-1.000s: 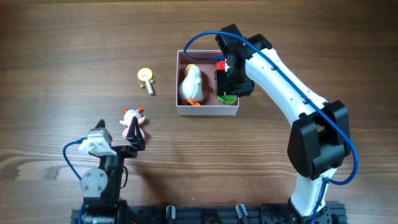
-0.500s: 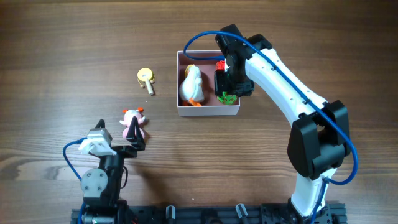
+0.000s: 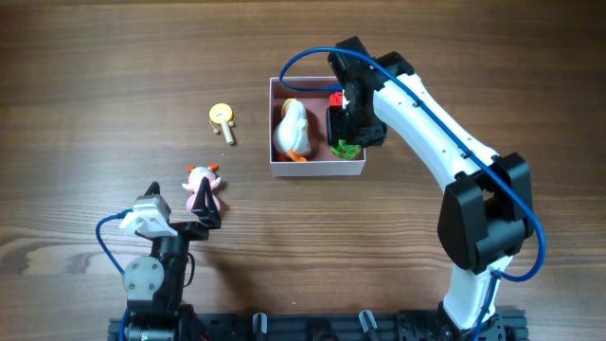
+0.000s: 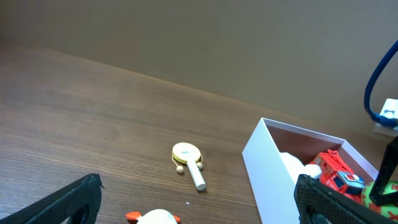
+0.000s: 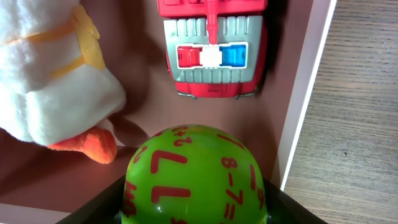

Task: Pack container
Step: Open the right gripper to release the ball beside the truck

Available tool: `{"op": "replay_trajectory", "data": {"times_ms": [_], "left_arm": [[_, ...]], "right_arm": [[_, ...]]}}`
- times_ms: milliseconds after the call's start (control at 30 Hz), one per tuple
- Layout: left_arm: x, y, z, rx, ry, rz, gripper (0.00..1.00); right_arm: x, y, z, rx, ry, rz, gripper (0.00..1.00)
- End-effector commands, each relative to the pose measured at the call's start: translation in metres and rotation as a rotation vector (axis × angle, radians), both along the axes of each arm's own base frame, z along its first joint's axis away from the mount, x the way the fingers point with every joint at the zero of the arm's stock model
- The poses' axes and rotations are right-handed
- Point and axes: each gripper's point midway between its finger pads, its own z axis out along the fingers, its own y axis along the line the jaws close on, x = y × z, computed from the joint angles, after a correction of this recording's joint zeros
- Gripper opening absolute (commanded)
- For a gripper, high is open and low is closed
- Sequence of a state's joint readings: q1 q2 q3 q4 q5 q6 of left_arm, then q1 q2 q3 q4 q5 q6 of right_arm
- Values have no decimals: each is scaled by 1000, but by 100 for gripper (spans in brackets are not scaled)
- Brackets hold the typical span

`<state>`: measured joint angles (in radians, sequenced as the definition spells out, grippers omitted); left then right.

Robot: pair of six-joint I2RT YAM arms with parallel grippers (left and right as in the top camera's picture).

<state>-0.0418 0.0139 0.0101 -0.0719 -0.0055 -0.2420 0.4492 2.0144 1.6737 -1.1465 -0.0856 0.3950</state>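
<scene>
Currently, the green ball (image 5: 194, 171) is held by the right gripper (image 3: 347, 142) inside the container (image 3: 317, 170); release is required next.

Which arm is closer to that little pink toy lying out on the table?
Left. The left gripper sits right beside the pink toy, open toward it. The right gripper is away in the box, holding a green ball.

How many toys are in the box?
3. A white plush duck lies on the left side of the box, a red fire truck in the far right corner, a green number ball in the near right corner. The right arm may hide more.
</scene>
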Motion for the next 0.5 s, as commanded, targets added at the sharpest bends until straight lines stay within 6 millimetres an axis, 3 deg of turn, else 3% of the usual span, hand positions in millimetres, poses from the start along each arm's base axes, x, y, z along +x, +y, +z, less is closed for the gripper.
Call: {"op": "replay_trajectory", "data": {"times_ms": [0, 467], "left_arm": [[0, 2, -1, -4, -1, 9, 100], [0, 2, -1, -4, -1, 9, 100]], "right_arm": [[1, 1, -2, -5, -3, 2, 60], [10, 7, 15, 24, -40, 3, 60]]}}
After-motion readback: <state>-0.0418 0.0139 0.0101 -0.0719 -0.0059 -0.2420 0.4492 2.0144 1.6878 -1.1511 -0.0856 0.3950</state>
